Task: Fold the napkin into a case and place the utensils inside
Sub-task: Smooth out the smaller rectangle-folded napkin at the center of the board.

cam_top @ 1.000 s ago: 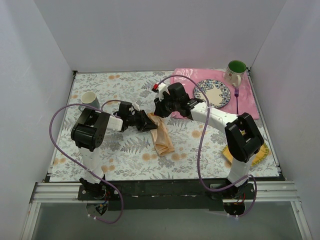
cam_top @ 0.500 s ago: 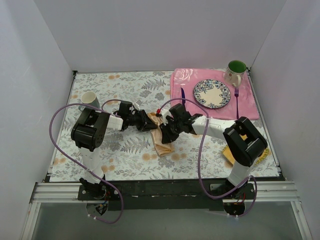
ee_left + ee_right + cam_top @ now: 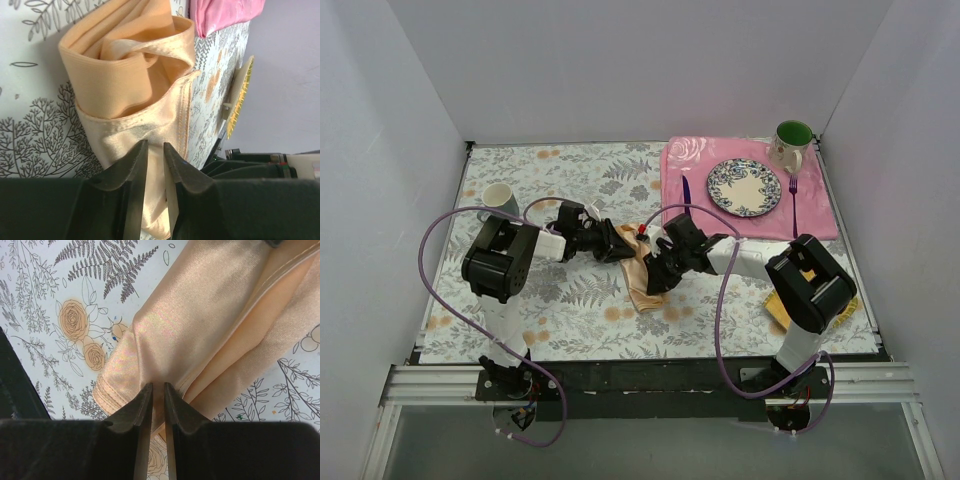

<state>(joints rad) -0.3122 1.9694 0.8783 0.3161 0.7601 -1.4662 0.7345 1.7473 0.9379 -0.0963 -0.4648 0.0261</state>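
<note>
Your left gripper is at the upper end of the napkin, near the middle of the table. In the left wrist view its fingers stand very near to each other, and the peach cloth runs down between them, so this hand is pinching the napkin. That end of the cloth is raised, and its layers gape like a mouth.

Your right gripper is on the same napkin, a little lower and on its right side. In the right wrist view the two fingers leave only a thin gap, and their tips sit at a folded edge of the cloth. I cannot tell if they really hold the cloth or only rest on it.

The napkin lies folded as a narrow strip on the flowered cover, with its lower end free on the table.

The utensils are well apart from it, on the pink placemat at the far right. The knife lies just left of the plate, and the fork lies just right of it. A green mug stands behind the fork.
</note>
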